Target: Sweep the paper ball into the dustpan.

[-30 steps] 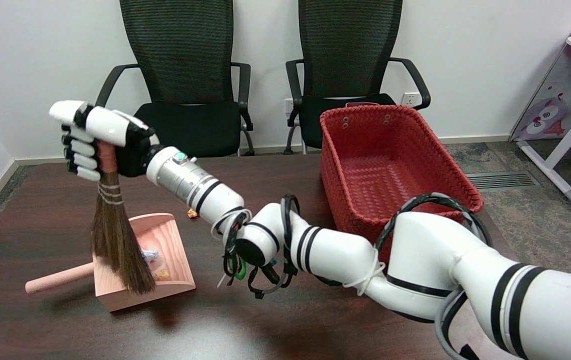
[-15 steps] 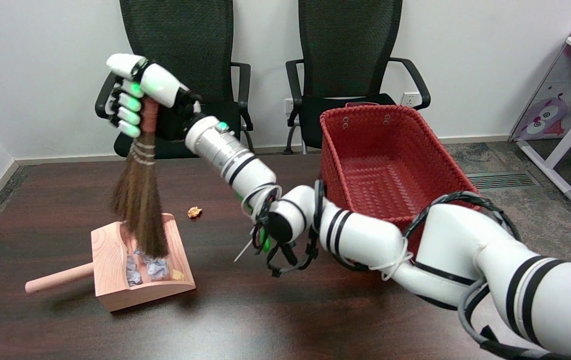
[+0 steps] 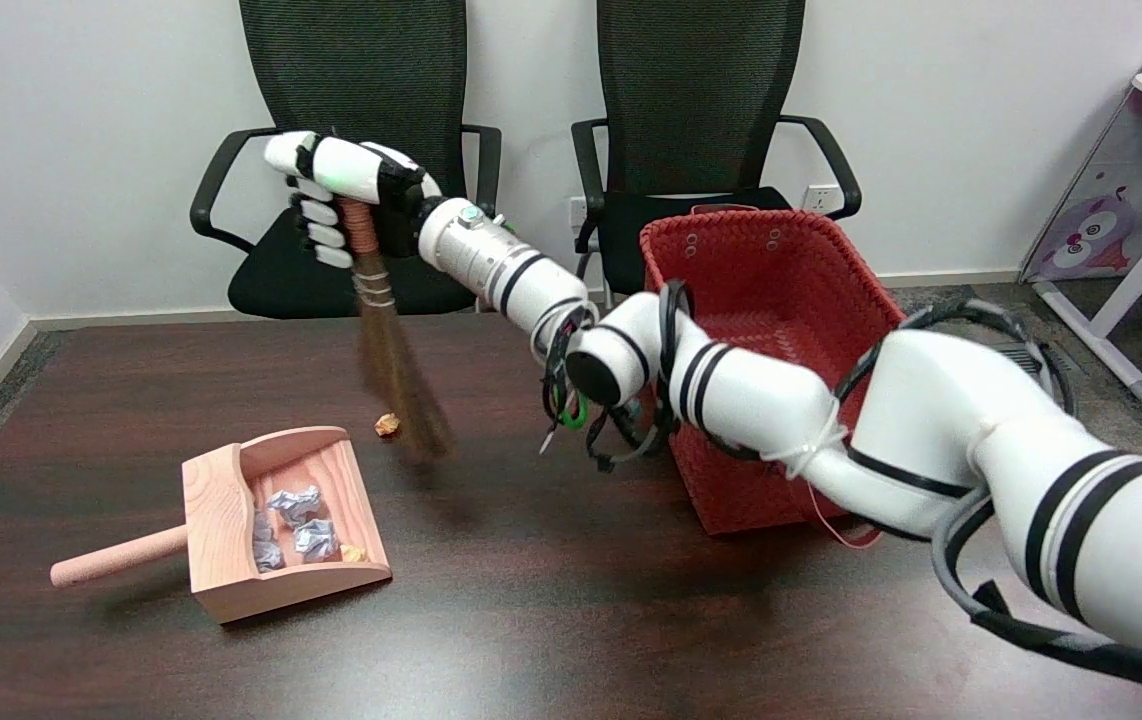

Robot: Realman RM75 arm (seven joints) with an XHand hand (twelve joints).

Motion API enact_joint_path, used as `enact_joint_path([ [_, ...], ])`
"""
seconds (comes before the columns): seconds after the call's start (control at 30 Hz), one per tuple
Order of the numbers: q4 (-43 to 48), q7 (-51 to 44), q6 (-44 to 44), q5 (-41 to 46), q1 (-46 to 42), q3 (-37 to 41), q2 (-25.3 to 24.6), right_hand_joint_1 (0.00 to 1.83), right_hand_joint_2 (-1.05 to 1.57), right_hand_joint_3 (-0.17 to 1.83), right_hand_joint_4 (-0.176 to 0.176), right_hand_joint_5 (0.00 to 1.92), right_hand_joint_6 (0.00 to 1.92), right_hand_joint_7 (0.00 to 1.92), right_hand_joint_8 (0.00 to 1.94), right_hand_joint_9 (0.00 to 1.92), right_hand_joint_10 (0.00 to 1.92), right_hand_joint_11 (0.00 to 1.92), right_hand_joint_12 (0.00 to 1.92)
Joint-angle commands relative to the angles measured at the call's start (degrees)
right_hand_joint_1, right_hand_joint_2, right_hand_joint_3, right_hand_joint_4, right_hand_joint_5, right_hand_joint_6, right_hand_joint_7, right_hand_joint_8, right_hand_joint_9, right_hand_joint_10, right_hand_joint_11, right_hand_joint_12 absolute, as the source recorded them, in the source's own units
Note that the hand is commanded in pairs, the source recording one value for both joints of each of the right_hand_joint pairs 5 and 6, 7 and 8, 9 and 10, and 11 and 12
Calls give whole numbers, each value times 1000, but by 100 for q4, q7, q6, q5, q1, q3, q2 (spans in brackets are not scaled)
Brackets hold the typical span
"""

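- While the right hand (image 3: 336, 195) has its fingers wrapped tight around the pink handle of the small broom (image 3: 391, 340), the bristles hang down and slant to the right, their tips just right of the small yellowish paper ball (image 3: 387, 425) on the counter (image 3: 571, 600).
- The ball lies just beyond the far right corner of the wooden dustpan (image 3: 276, 530), near it but apart from it; whether the bristles touch the ball cannot be told, since they are blurred.
- The dustpan's open mouth faces right and a little far, its handle pointing left; several crumpled paper balls (image 3: 296, 520) already lie inside.
- To do this stroke well, I judge the bristle tips should settle on the counter on the ball's far right side, so that the pull carries it near and left, toward the mouth.
- The stroke should probably be short and low: a light ball may skip past the pan's far wall or roll along its outer side.
- Aiming at the middle of the mouth rather than the corner seems safer.
- The red woven basket (image 3: 781, 350) stands well to the right, clear of the stroke.
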Motion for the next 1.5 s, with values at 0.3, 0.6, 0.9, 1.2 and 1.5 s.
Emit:
enact_joint_path([
  [0.3, 1435, -1148, 850, -628, 835, -857, -268, 742, 1412, 1507, 10, 1920, 1920, 1920, 1920, 1920, 1920, 1920, 1920],
  [0.6, 1994, -1148, 387, -781, 579, -919, -813, 708, 1411, 1648, 14, 1920, 1920, 1920, 1920, 1920, 1920, 1920, 1920],
  [0.9, 2152, -1148, 117, -781, 235, -897, -1215, 711, 1366, 1683, 13, 1920, 1920, 1920, 1920, 1920, 1920, 1920, 1920],
  [1.2, 2189, -1122, -61, -702, -20, -736, -1577, 704, 1329, 1720, 12, 1920, 1920, 1920, 1920, 1920, 1920, 1920, 1920],
  [1.5, 2302, -1148, -252, -682, -196, -452, -1869, 688, 1297, 1769, 8, 1920, 1920, 1920, 1920, 1920, 1920, 1920, 1920],
])
